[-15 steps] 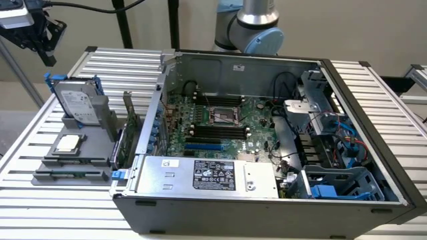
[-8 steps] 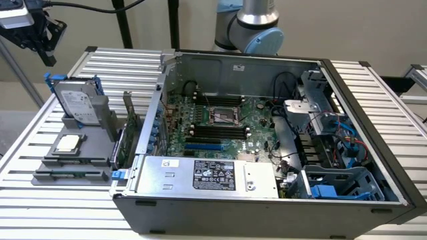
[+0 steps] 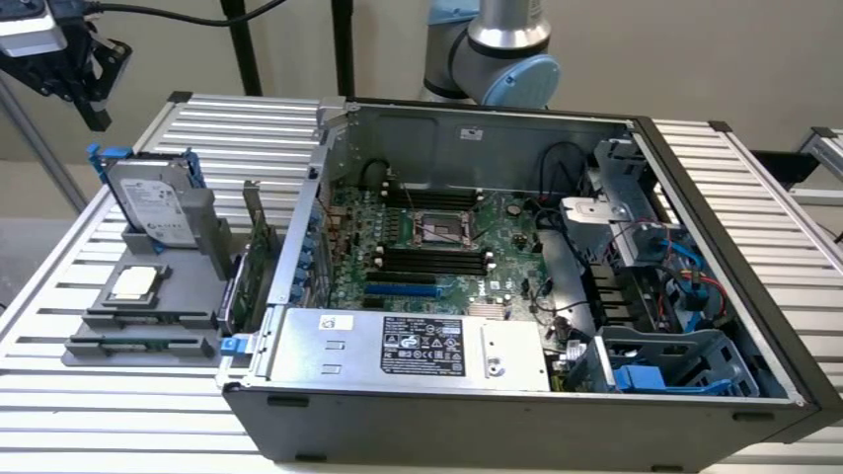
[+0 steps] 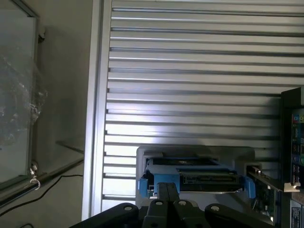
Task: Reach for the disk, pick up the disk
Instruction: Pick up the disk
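At the exterior view's left, your gripper [image 3: 90, 107] hangs above the slatted table [image 3: 46, 326] with its fingers pressed together, holding nothing. In the wrist view the gripper [image 4: 166, 191] is just as narrow and points down toward the disk [image 4: 190, 175].

The disk [image 3: 149, 200] stands on edge, leaning slightly, in a grey stand [image 3: 197, 227] beside the open computer case [image 3: 527, 420]. It sits well below the gripper, untouched. Just in front of it a small chip [image 3: 136, 283] lies flat on the same stand; do not mistake it for your target. Further right, inside the case, sits the silver power box [image 3: 409, 346].

Judge the disk as rigid, fairly heavy for its size, smooth-faced and sensitive to knocks. The blue rails [image 3: 97, 163] along its edges look like the safest hold, probably taken across the upper end, which stands free of the stand.
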Controlling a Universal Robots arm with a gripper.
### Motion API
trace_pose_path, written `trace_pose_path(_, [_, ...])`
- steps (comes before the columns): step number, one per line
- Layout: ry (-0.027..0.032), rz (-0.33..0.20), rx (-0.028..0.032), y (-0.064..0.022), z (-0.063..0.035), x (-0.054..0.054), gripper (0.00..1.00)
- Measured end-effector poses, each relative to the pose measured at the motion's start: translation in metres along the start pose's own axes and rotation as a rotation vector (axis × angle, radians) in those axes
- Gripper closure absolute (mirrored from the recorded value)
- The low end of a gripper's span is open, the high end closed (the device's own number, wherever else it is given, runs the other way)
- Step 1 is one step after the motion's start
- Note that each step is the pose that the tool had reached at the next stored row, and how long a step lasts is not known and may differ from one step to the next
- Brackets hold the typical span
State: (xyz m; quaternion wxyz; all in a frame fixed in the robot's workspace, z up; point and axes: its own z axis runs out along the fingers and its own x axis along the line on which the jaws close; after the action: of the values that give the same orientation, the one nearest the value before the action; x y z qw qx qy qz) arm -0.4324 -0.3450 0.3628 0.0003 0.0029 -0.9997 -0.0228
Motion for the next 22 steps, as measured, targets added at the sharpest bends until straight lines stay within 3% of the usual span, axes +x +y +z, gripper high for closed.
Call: trace_pose_path(22, [-0.0182, 0.4, -0.0002, 0.0, 0.0003, 0.0, 0.89])
